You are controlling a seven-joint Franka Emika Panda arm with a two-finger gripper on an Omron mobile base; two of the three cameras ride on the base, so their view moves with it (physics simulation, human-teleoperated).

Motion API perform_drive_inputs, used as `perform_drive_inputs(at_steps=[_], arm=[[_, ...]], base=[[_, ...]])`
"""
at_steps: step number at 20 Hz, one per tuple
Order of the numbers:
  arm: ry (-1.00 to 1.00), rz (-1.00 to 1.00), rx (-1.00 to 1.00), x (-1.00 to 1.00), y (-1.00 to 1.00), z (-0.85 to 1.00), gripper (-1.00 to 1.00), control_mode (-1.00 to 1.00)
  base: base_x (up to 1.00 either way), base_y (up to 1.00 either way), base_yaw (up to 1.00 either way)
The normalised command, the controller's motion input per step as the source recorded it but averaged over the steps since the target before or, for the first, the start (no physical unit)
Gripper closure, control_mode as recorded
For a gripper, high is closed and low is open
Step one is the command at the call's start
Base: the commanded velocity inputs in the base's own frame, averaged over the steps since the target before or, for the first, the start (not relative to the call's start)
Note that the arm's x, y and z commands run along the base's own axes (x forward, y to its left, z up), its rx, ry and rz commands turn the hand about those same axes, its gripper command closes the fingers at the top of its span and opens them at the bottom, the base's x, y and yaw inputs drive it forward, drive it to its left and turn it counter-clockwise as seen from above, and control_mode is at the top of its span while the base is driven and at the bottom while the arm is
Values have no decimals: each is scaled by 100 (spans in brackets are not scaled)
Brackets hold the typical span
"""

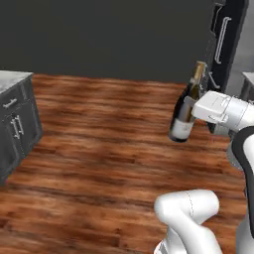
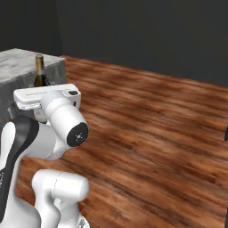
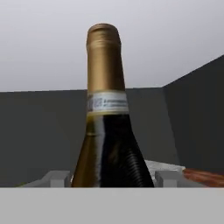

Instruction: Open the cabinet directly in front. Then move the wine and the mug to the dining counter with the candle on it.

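Left base view: whole wine bottle (image 1: 185, 106) carried in the air over wooden floor (image 1: 99, 134), base label visible. Hand view: only gold-foil neck and dark shoulders close up. Gripper (image 1: 190, 103) clamped around bottle's body, fingers (image 3: 56, 178) on either side. Dark lower cabinets (image 1: 15, 126) at left, well apart. Marble counter (image 2: 20, 67) behind bottle in right base view. Neck up, long axis slightly tilted.

We see a brown wooden floor (image 1: 99, 149) across the middle of the left base view, with a dark wall (image 1: 99, 34) at twelve o'clock. At nine o'clock stands a grey lower cabinet (image 1: 15, 129) with small handles, and at one o'clock a dark tall door (image 1: 229, 34) bearing a long silver handle.
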Motion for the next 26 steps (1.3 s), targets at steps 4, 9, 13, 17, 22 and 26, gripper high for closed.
perform_drive_inputs(at_steps=[4, 9, 13, 17, 22, 26], arm=[[0, 0, 0, 0, 0, 0, 100, 100], [0, 0, 0, 0, 0, 0, 100, 100], [0, 0, 0, 0, 0, 0, 100, 100], [0, 0, 0, 0, 0, 0, 100, 100], [0, 0, 0, 0, 0, 0, 100, 100], [0, 0, 0, 0, 0, 0, 100, 100]], base=[[0, 0, 100], [3, -1, 98], [44, 0, 83], [93, -8, 47], [100, -5, 25], [100, 0, 21]])
